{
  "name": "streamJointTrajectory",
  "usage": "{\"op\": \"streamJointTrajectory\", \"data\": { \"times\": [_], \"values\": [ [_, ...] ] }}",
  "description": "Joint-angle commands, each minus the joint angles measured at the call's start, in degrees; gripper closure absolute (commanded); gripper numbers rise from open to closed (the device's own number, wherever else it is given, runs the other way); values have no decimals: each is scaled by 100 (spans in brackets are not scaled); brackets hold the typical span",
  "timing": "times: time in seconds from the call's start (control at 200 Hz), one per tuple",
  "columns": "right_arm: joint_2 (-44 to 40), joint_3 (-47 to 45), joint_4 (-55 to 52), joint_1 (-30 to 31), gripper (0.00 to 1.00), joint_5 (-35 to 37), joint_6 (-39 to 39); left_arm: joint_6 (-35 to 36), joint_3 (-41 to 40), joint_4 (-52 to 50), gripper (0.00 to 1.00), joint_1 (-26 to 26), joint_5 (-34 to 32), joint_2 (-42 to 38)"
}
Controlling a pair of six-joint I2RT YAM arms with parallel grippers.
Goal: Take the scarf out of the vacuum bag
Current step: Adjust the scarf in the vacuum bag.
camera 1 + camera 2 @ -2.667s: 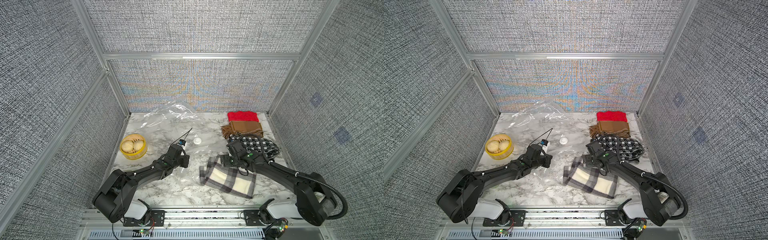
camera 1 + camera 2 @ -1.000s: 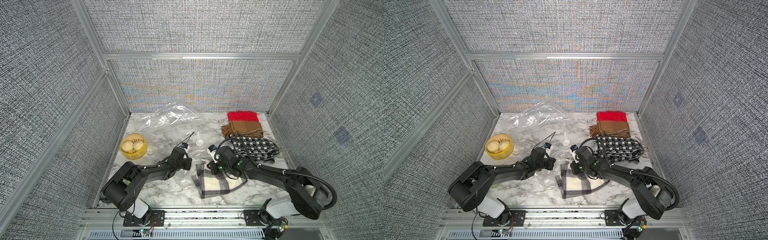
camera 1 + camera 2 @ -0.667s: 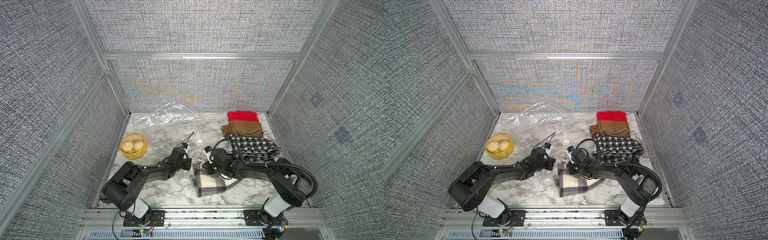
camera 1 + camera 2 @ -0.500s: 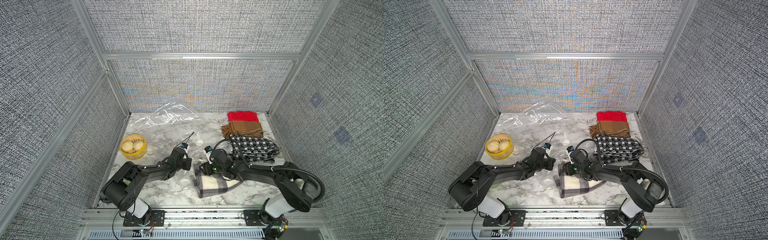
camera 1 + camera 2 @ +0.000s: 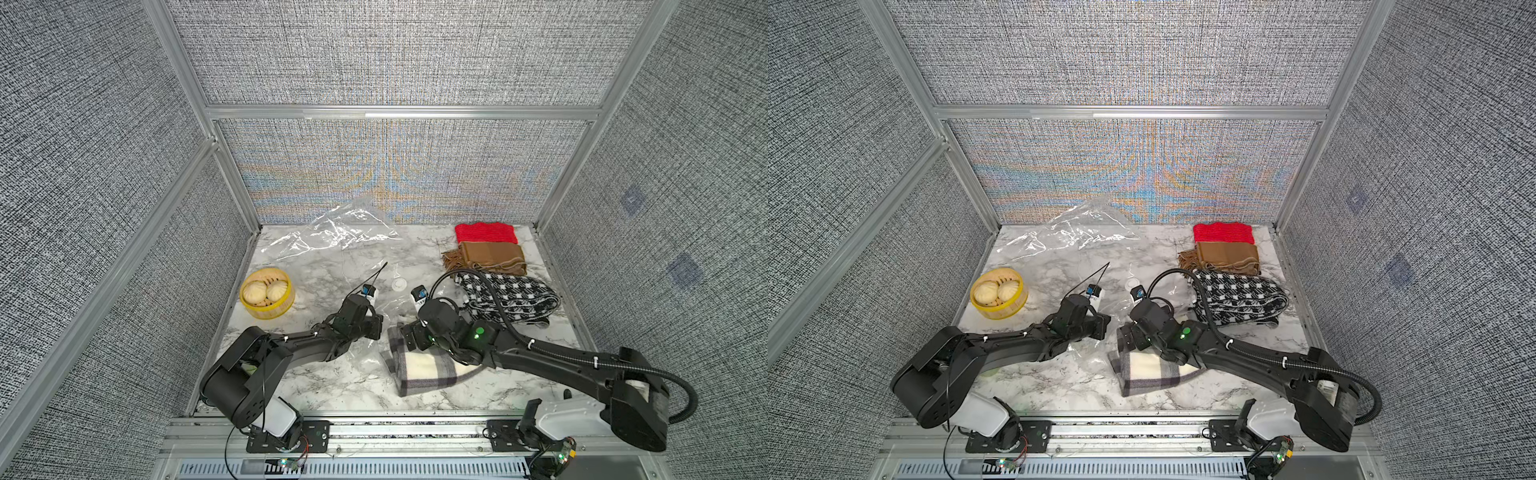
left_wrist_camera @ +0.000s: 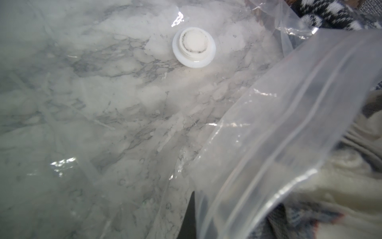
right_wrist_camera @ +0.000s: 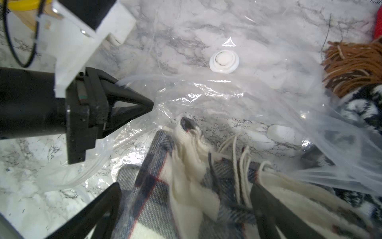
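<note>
Scarf (image 5: 424,368) first: the cream-and-grey plaid one lies folded on the counter (image 5: 332,384) near the front middle. Its fringed end is at the mouth of the vacuum bag (image 7: 217,91), where clear film drapes over one side of it (how much cloth is truly inside I cannot tell; most looks to be outside). The bag spreads flat from there toward the back wall, with its white valve cap (image 5: 400,284) just beyond both grippers. What matters for the coming move is that the scarf sits directly beneath the right gripper (image 7: 186,186). Its jaws stand wide apart and straddle the fringed end without closing on it, so that side holds nothing. The left gripper (image 7: 148,105) is just beside it, on the robot's left, pinched to a point on the bag's zip-seal edge, and seems to hold that lip a little off the marble. The scarf's long side appears to run from the bag's mouth toward the front of the counter, though the right arm hides part of it. The right arm is plainly the nearer one, so the take probably falls to it: close on the cloth and push it farther into the bag, while the left anchors the bag. Both arms reach in low from their front bases, forearms nearly level, the right wrist tipped down over the cloth.
</note>
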Motion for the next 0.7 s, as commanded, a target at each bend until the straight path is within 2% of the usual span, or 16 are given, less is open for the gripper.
{"op": "streamJointTrajectory", "data": {
  "times": [0.0,0.175,0.31,0.495,0.625,0.691],
  "values": [
    [-149,-63,-152,389,1,447,-50,38,-64,1,100,1,50,-112],
    [251,-140,-90,1207,1,952,278,-19,-274,81,100,3,213,-262],
    [1179,256,-597,1261,1,1459,1276,-107,-518,99,100,3,247,-528],
    [2188,790,-498,1528,2,1494,1661,-109,-727,-28,100,-6,116,-938],
    [2435,804,-374,1668,2,1212,1916,-92,-707,-32,100,-7,133,-871],
    [2538,836,-537,1672,1,1316,2022,-96,-691,-8,100,-10,141,-801]
  ]
}}
